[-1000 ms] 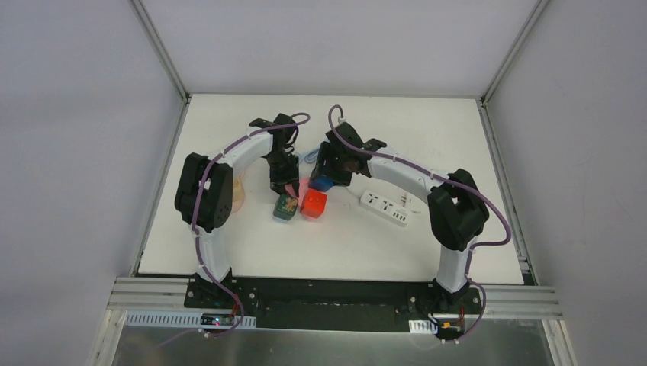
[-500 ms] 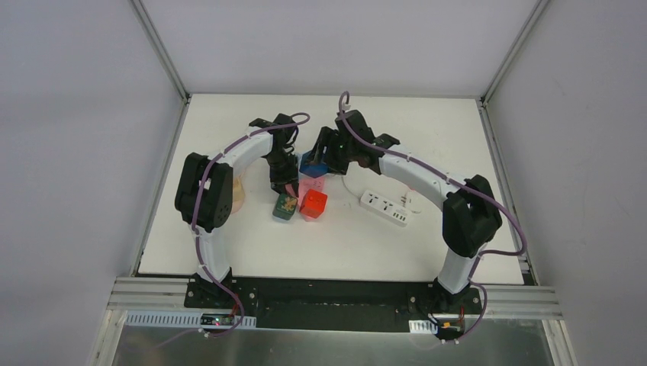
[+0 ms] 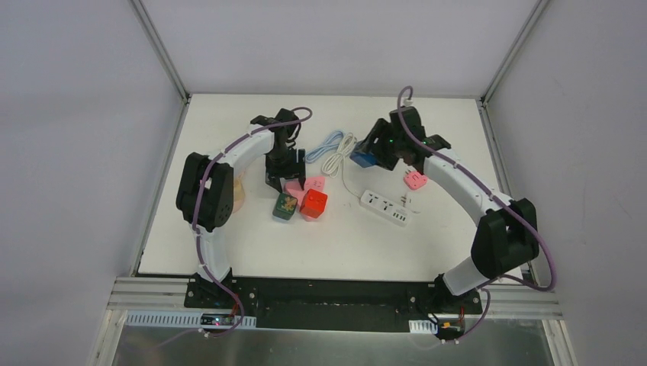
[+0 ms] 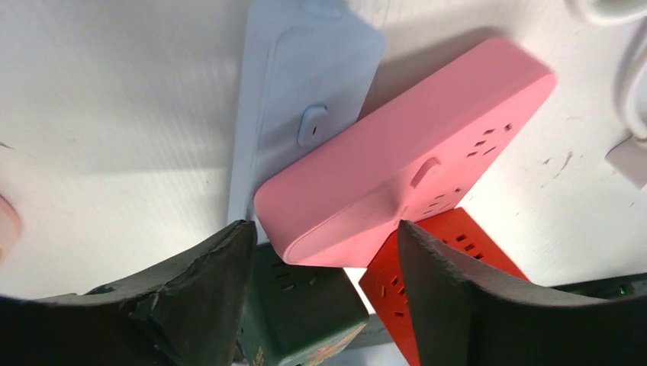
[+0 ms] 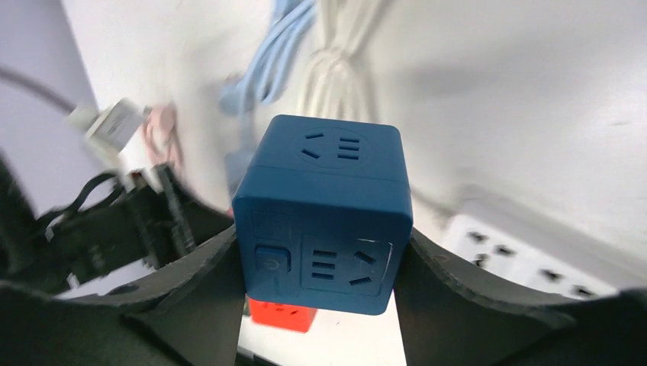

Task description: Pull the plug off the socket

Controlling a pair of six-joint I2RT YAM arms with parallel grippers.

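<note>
My right gripper (image 3: 369, 152) is shut on a blue cube socket (image 3: 362, 159) and holds it above the table, right of the cable bundle. In the right wrist view the cube (image 5: 324, 213) sits squarely between my fingers (image 5: 191, 290). My left gripper (image 3: 279, 177) is opening around the near end of a pink socket strip (image 3: 313, 184). In the left wrist view that strip (image 4: 412, 160) lies tilted beside a green cube (image 4: 305, 305) and a red cube (image 4: 435, 267). No plug prongs show on the blue cube.
A white power strip (image 3: 384, 207) lies right of the red cube (image 3: 313, 202) and green cube (image 3: 286, 206). Coiled light-blue and white cables (image 3: 333, 146) lie behind them. A small pink piece (image 3: 415, 181) lies under my right arm. A light-blue strip (image 4: 305, 114) lies beneath the pink one.
My right gripper has lifted the blue cube away from the pink strip and carried it up and to the right. My left gripper has stayed at the pink strip, shifting slightly back.
</note>
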